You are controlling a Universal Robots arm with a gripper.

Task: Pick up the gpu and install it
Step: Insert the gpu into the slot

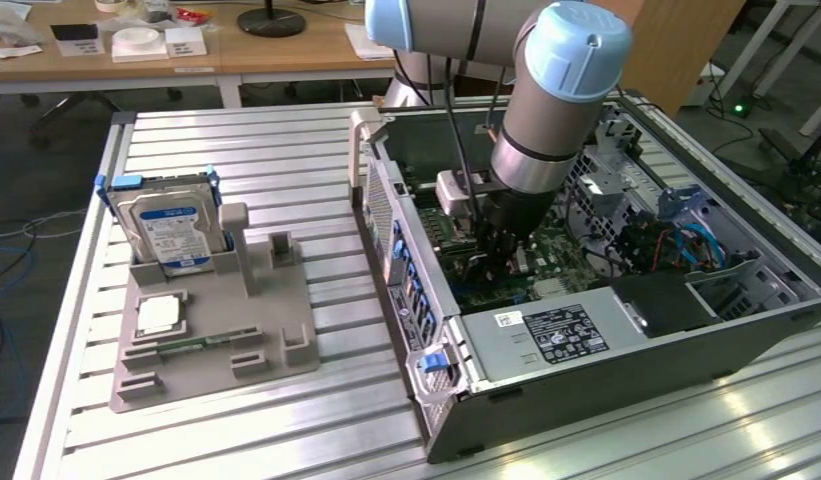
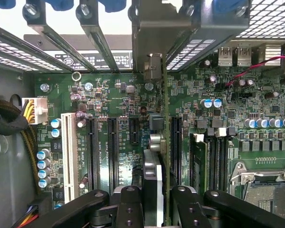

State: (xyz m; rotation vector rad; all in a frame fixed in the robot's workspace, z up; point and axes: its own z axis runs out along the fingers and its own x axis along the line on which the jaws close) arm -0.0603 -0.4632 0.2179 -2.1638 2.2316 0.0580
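Ribbed aluminium work table [image 1: 250, 150] ran across the exterior view, glare on its near slats. Behind it stood wooden desks [image 1: 237, 55] with white boxes [image 1: 141, 42], papers and a black round lamp base [image 1: 271, 22]. Dark floor [image 1: 37, 150] at the exterior view's left with loose blue and white cables [image 1: 3, 235]. A wooden panel [image 1: 684, 45] stood at the back right, white frame legs [image 1: 790, 30] beyond it.

The motherboard [image 2: 123, 118] is green with black slots and one white slot [image 2: 70, 156]. The hard drive [image 1: 170, 232] wears a blue label; its holder [image 1: 210, 335] is plain grey.
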